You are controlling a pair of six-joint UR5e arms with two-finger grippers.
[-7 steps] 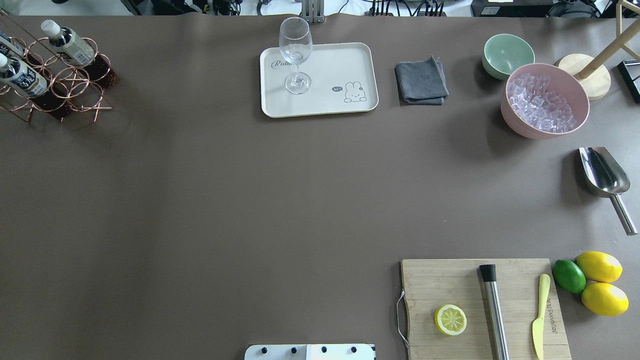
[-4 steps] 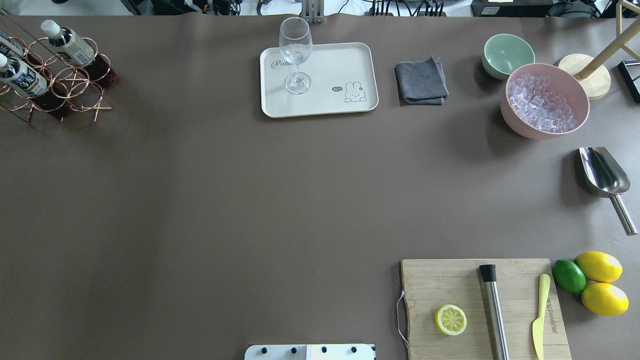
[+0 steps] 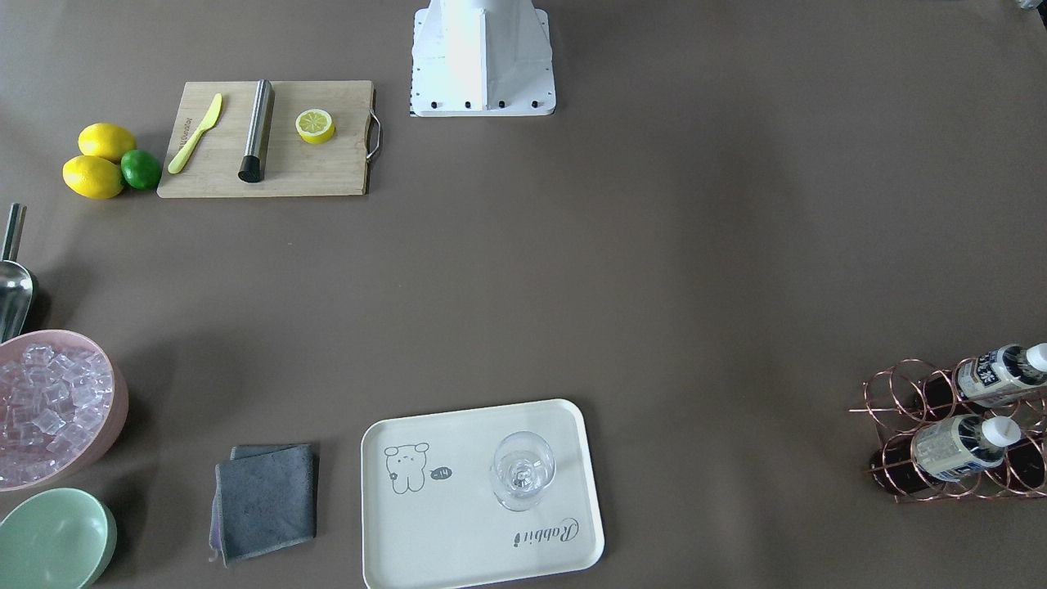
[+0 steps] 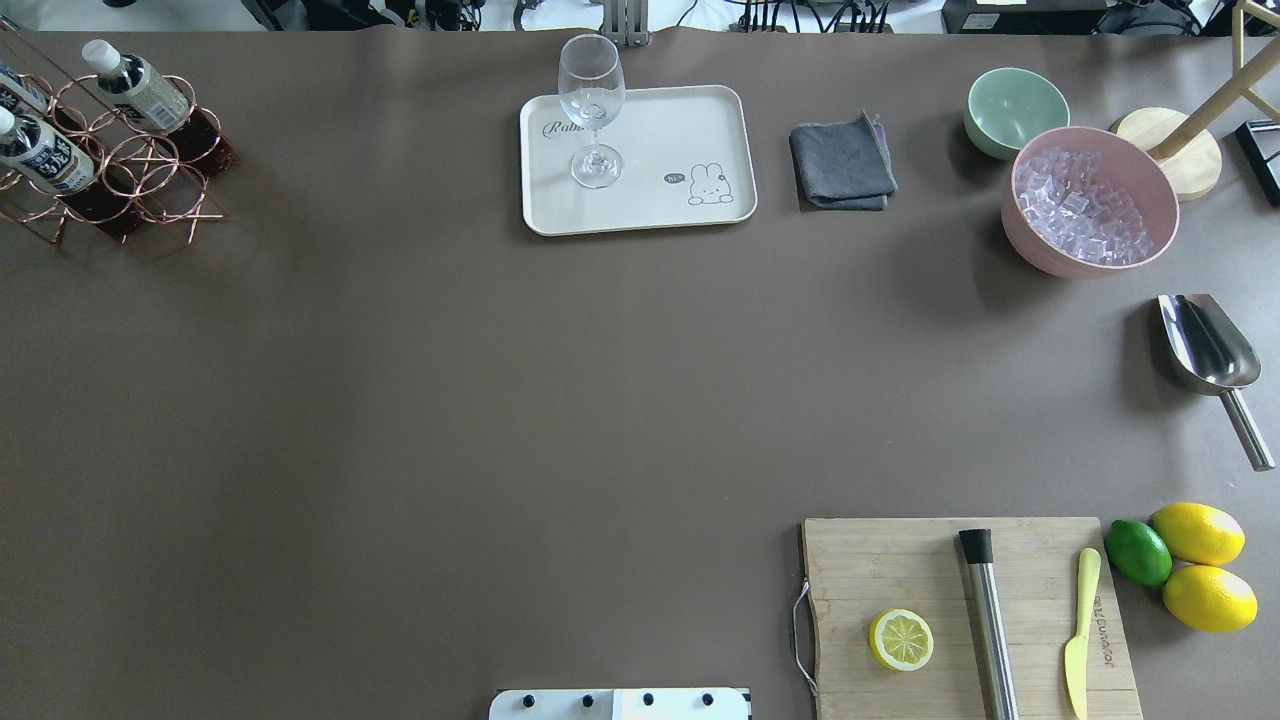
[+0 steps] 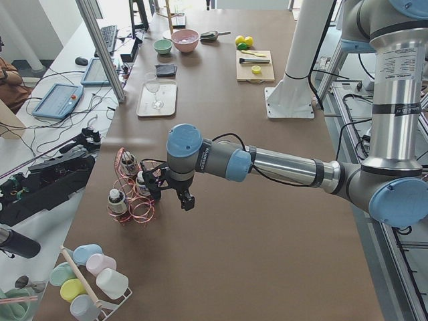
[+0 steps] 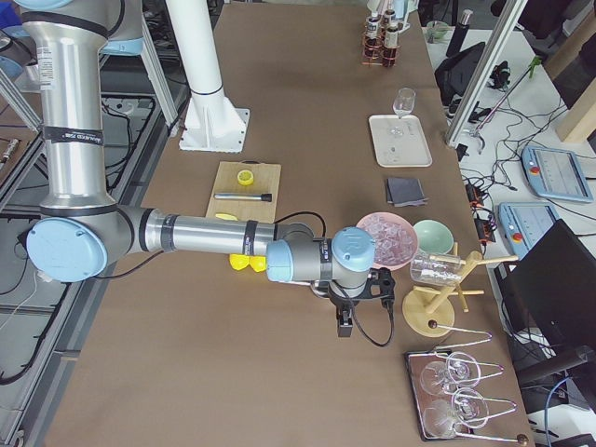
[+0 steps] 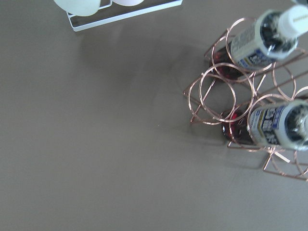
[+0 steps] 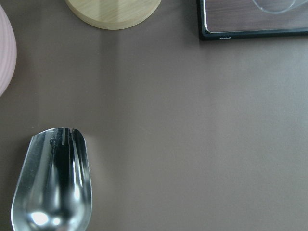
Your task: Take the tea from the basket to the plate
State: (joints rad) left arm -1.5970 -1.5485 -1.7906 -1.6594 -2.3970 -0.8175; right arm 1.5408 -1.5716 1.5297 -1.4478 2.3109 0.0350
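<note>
Three tea bottles stand in the copper wire basket (image 4: 150, 180) at the far left; the nearest to the table's middle is tea (image 4: 140, 90). The basket also shows in the front view (image 3: 908, 393), with tea (image 3: 953, 446) in it, and in the left wrist view (image 7: 219, 94), with tea (image 7: 279, 125). The cream plate (image 4: 680, 130) lies at the far middle and bears a stemmed glass (image 4: 592, 100). My left gripper (image 5: 172, 195) hovers right beside the basket (image 5: 130, 197); it is open. My right gripper (image 6: 343, 321) hangs beyond the pink bowl; it is open.
A grey cloth (image 4: 843, 162), green bowl (image 4: 1015, 108), pink bowl of ice (image 4: 1090, 200) and metal scoop (image 4: 1210, 350) lie at the right. A cutting board (image 4: 900, 560) with lemon half, muddler and knife is front right, with lemons and a lime (image 4: 1138, 552) beside it.
</note>
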